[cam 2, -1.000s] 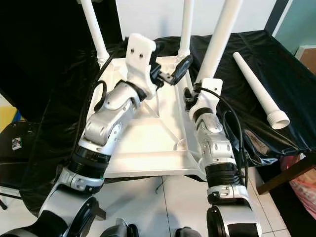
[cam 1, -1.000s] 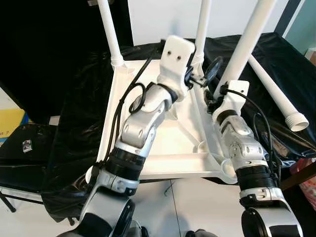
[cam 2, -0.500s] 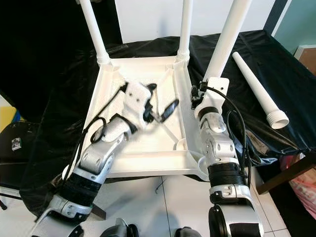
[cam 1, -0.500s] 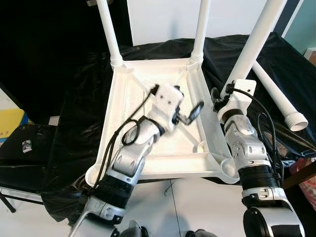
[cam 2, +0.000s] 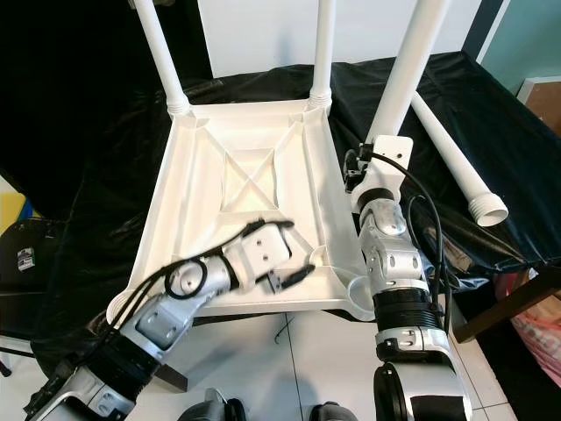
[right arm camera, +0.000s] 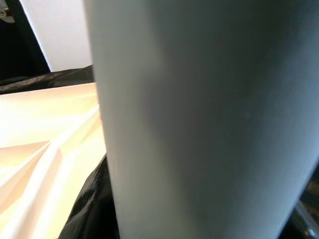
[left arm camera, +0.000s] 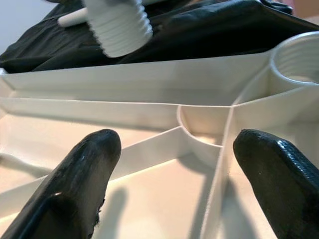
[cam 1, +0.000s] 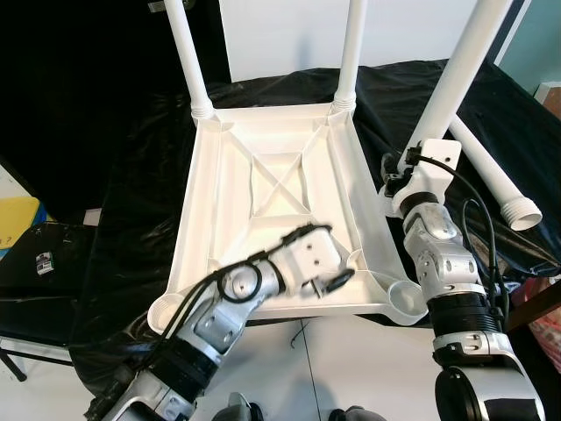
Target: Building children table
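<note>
My left gripper [cam 1: 344,279] has swung back from the far side of the upturned tabletop [cam 1: 263,175] to its near edge, and its fingers [left arm camera: 79,174] hang apart and empty above the ribs, just short of the open socket [cam 1: 405,298] at the near right corner. My right gripper [cam 1: 396,168] has shifted a little to the right with the tall leg [cam 1: 456,61], which has kept its tilt over the tabletop's right rim; the wrist view is pressed so close to the leg that I cannot tell whether those fingers are together or apart. I judge the left arm has cleared out so the leg can be brought down to that near right socket.

Two legs, one at the far left [cam 1: 188,53] and one at the far right [cam 1: 352,48], stand screwed into the far corners. A spare leg [cam 1: 495,180] lies well apart to the right, threaded end toward me, while the near left socket [cam 1: 162,311] waits bare.

The tabletop rests upside down on a black sheet [cam 1: 131,202] draped over whatever carries it. White floor [cam 1: 351,360] shows below the near edge, a pale wall [cam 1: 280,35] behind, and a dark case [cam 1: 35,272] to the left.
</note>
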You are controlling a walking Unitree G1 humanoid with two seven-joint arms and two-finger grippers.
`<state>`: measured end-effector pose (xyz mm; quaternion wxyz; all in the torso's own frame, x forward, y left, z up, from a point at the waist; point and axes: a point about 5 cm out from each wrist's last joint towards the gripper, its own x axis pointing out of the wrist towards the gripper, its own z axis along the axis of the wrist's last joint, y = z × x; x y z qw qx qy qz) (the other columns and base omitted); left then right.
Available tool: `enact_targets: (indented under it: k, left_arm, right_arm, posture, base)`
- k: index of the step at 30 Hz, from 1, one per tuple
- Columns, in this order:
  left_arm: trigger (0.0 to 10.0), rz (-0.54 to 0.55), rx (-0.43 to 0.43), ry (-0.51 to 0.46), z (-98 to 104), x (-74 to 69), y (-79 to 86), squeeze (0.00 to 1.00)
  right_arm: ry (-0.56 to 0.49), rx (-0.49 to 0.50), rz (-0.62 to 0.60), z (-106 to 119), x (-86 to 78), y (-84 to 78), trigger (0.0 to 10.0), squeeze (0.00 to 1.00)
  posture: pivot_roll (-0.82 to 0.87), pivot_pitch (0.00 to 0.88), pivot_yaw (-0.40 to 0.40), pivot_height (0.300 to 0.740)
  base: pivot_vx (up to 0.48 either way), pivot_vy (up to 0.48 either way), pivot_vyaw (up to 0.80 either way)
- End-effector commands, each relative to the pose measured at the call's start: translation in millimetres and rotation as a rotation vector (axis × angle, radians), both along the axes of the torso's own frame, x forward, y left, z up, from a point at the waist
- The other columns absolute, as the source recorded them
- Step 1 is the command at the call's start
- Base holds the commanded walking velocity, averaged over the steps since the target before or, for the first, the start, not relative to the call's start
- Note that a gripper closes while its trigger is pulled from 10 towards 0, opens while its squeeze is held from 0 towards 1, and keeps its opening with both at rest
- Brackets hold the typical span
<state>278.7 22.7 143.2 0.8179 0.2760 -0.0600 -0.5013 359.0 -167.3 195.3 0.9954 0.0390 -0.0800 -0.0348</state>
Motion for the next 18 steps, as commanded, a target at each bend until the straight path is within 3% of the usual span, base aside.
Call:
enact_targets:
  k: [1, 4, 8, 11, 13, 15, 16, 17, 18]
  left_arm:
    - [10.0, -0.04, 0.044, 0.009, -7, -5.4, -1.1, 0.0]
    - [10.0, -0.058, 0.096, 0.021, -16, -9.2, 0.5, 0.0]
    - [10.0, 0.018, 0.18, 0.012, -27, -1.0, 6.5, 0.0]
    - [10.0, 0.105, 0.242, -0.026, -31, 9.8, 12.2, 0.0]
    - [10.0, 0.224, 0.279, -0.054, -31, 23.7, 21.3, 0.0]
    - [10.0, 0.224, 0.279, -0.054, -31, 23.7, 21.3, 0.0]
    - [10.0, 0.321, 0.269, -0.062, -28, 33.6, 29.4, 0.0]
    - [10.0, 0.321, 0.269, -0.062, -28, 33.6, 29.4, 0.0]
    - [10.0, 0.393, 0.245, -0.062, -24, 40.2, 34.6, 0.0]
  right_arm:
    - [-0.01, -0.004, -0.007, 0, -0.3, -0.7, 10.0, 0.0]
    - [-0.01, -0.005, -0.01, 0, -0.2, -1.6, 10.0, 0.0]
    - [-0.011, -0.004, -0.014, 1, 0.0, -2.5, 10.0, 0.0]
    - [-0.011, -0.004, -0.015, 1, -0.1, -2.4, 10.0, 0.0]
    - [-0.012, -0.005, -0.014, 1, -0.2, -1.6, 10.0, 0.0]
    - [-0.012, -0.005, -0.014, 1, -0.2, -1.6, 10.0, 0.0]
    - [-0.012, -0.005, -0.014, 1, -0.4, -1.7, 10.0, 0.0]
    - [-0.012, -0.005, -0.014, 1, -0.4, -1.7, 10.0, 0.0]
    - [-0.012, -0.005, -0.015, 1, -0.4, -2.3, 10.0, 0.0]
  posture:
    - [-0.04, 0.073, -0.004, 0.74]
    - [-0.04, 0.073, -0.002, 0.74]
    - [-0.04, 0.073, -0.003, 0.74]
    - [-0.04, 0.075, -0.003, 0.74]
    - [-0.04, 0.077, -0.003, 0.74]
    - [-0.04, 0.077, -0.003, 0.74]
    - [-0.04, 0.078, -0.004, 0.74]
    - [-0.04, 0.078, -0.004, 0.74]
    - [-0.04, 0.08, -0.004, 0.74]
  base:
    - [0.0, 0.0, 0.0]
    - [0.0, 0.0, 0.0]
    - [0.0, 0.0, 0.0]
    - [0.0, 0.0, 0.0]
    - [0.0, 0.0, 0.0]
    - [0.0, 0.0, 0.0]
    - [0.0, 0.0, 0.0]
    - [0.0, 0.0, 0.0]
    - [0.0, 0.0, 0.0]
